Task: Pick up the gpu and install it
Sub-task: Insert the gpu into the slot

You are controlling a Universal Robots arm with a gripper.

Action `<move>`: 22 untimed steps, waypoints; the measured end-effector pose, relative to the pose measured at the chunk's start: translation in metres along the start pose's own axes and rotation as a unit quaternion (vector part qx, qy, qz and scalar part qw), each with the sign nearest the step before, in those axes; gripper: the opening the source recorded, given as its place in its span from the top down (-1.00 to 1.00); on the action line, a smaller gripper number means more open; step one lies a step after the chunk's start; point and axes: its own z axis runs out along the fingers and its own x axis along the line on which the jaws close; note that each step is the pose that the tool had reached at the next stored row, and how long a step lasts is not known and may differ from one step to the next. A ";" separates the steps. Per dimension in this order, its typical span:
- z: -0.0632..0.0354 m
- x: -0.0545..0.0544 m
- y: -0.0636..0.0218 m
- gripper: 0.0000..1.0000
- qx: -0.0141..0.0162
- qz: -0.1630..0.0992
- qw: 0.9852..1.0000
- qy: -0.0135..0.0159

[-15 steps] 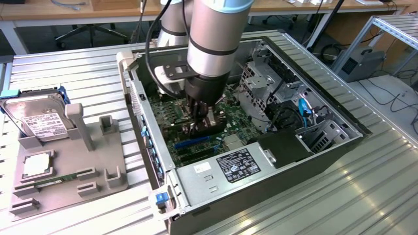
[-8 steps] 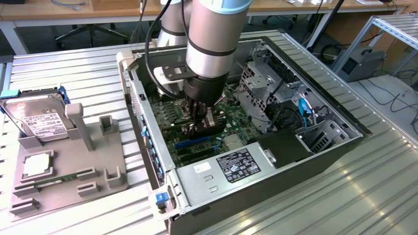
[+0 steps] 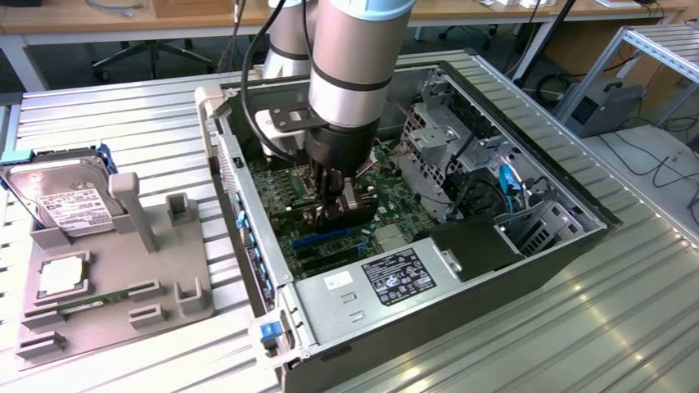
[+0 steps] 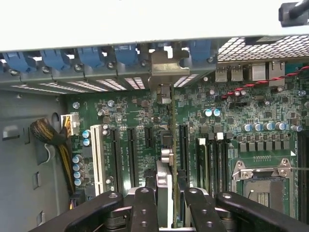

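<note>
Inside the open computer case [image 3: 546,237], over the green motherboard [image 4: 217,130], the gpu [image 4: 166,159] stands on edge, seen edge-on in the wrist view as a thin card running from the end effector [image 4: 164,203] toward the case's rear wall. Its silvery metal bracket [image 4: 169,67] sits at the row of rear slot openings, between the blue slot latches [image 4: 91,55]. Card lies alongside a long black expansion slot [image 4: 183,145]; whether its edge is fully seated cannot be told. End effector fingers [image 4: 142,208] are closed on the card from both sides, pads touching it.

Exterior view: the arm [image 3: 349,74] comes straight down into the case, end effector [image 3: 340,214] low over the motherboard [image 3: 295,196] near the blue slots [image 3: 322,240].

Around the card, wrist view: a white slot [image 4: 96,154] and further black slots to one side, memory slots [image 4: 212,159] and the empty CPU socket [image 4: 263,186] to the other. A braided cable bundle [image 4: 48,135] runs along the case wall.

Exterior view, other items: power supply [image 3: 382,286] with a label at the near end of the case; drive cage [image 3: 437,139] on the exterior view's right. On the table [image 3: 142,115], at the exterior view's left, a grey fixture tray [image 3: 110,303] carries a silver hard drive [image 3: 65,201] with white label, a CPU [image 3: 62,274], and a narrow green memory stick [image 3: 93,301].
</note>
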 end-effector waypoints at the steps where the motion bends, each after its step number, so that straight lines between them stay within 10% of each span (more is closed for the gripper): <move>1: 0.0001 0.000 0.0001 0.47 0.000 0.001 1.000 0.001; 22: 0.0066 0.000 0.0032 0.47 0.000 0.007 1.000 0.002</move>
